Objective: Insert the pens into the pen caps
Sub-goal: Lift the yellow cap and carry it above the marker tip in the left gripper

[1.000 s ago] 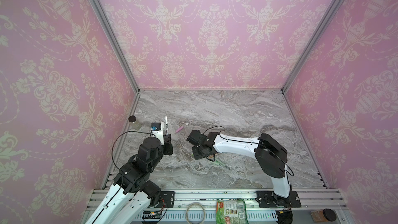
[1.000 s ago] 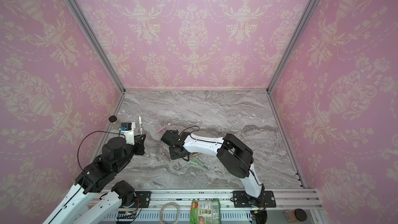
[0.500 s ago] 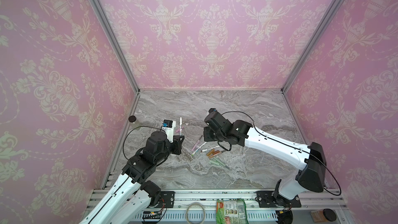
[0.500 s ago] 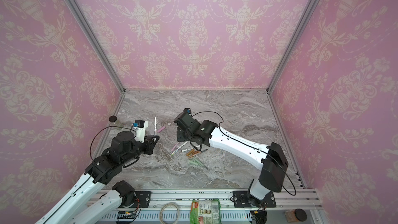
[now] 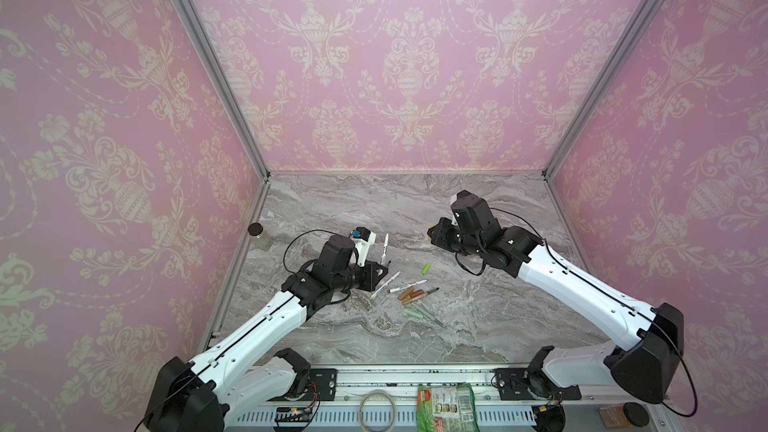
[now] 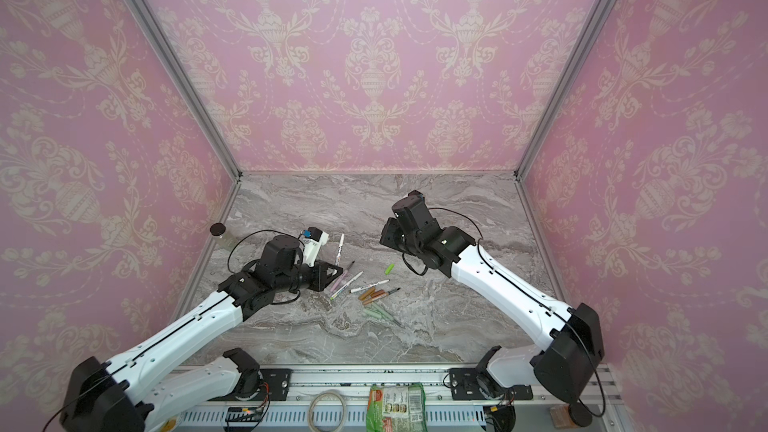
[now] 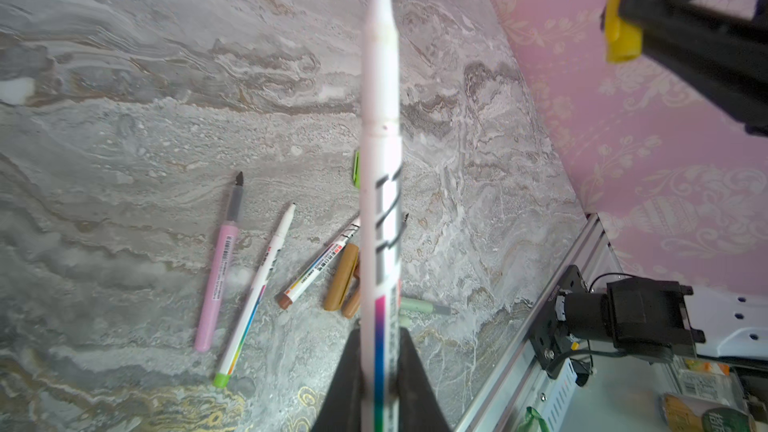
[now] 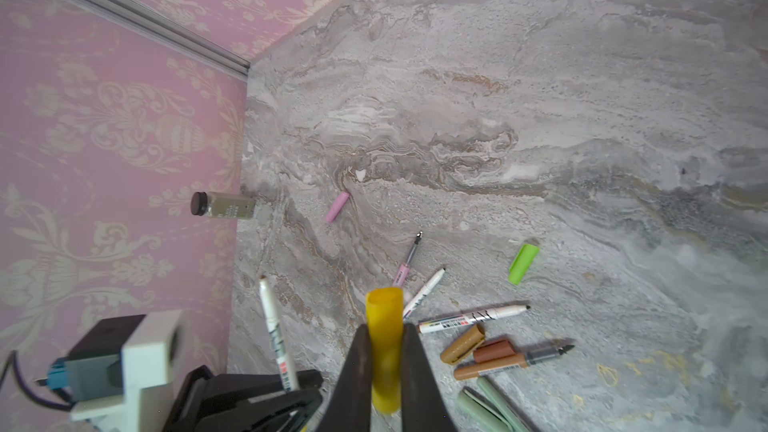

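- White marker pen point(image 7: 380, 151), dark tip up, stands pinched in the left gripper point(image 7: 380, 371); its lower end vanishes between the black fingers.
- Yellow plastic tube cap point(image 8: 384, 313) sits clamped in the right gripper point(image 8: 384, 351), well apart from that pen; in a top view only a yellow sliver shows.
- Loose pens point(image 7: 257, 292) lie clustered on the grey marble table point(image 5: 478, 326) between the arms; bright green cap point(image 8: 523, 263) and pink cap point(image 8: 336, 206) lie apart.
- Sage green pen and cap run off the frame edge.

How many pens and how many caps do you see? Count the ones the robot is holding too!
Pens: 6, with the white pen in the left gripper
Pen caps: 6, with the yellow cap in the right gripper
Total: 12
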`<state>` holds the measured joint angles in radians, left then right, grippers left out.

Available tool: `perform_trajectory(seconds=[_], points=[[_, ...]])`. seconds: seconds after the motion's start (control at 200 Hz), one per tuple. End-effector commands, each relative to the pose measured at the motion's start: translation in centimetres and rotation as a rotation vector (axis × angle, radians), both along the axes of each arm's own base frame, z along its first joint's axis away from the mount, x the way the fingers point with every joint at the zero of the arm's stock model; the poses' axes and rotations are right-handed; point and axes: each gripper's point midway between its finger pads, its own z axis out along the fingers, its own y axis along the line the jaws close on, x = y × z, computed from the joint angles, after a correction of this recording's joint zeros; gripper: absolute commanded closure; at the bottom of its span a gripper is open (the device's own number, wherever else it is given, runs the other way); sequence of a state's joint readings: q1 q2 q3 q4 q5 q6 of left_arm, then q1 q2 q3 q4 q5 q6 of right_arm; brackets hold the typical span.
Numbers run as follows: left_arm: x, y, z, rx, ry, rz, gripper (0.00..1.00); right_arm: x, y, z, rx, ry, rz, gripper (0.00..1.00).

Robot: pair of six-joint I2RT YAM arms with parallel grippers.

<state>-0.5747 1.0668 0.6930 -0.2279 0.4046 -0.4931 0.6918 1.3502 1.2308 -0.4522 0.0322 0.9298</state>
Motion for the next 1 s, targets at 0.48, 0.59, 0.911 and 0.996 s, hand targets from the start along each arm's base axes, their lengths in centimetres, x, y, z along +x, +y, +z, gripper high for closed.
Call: perform_trajectory(seconds=[0.48, 0.59, 0.911, 0.996], points=[[-0.8, -5.1, 1.4, -0.131, 0.009, -0.154, 0.99, 1.6, 2.6, -0.9, 0.136, 0.035, 0.074, 1.00], [-1.0, -5.3, 1.2, -0.126, 0.018, -0.161, 1.00, 1.7, 3.2, -1.7, 0.123, 0.056, 0.098, 1.00], [-1.1, -5.3, 1.1, -0.118, 0.014, -0.161, 1.00, 2.0, 3.8, -2.8, 0.116, 0.079, 0.112, 1.00], [-1.1, -5.2, 1.1, -0.117, 0.011, -0.160, 1.00, 2.2, 3.7, -2.9, 0.106, 0.079, 0.108, 1.00]])
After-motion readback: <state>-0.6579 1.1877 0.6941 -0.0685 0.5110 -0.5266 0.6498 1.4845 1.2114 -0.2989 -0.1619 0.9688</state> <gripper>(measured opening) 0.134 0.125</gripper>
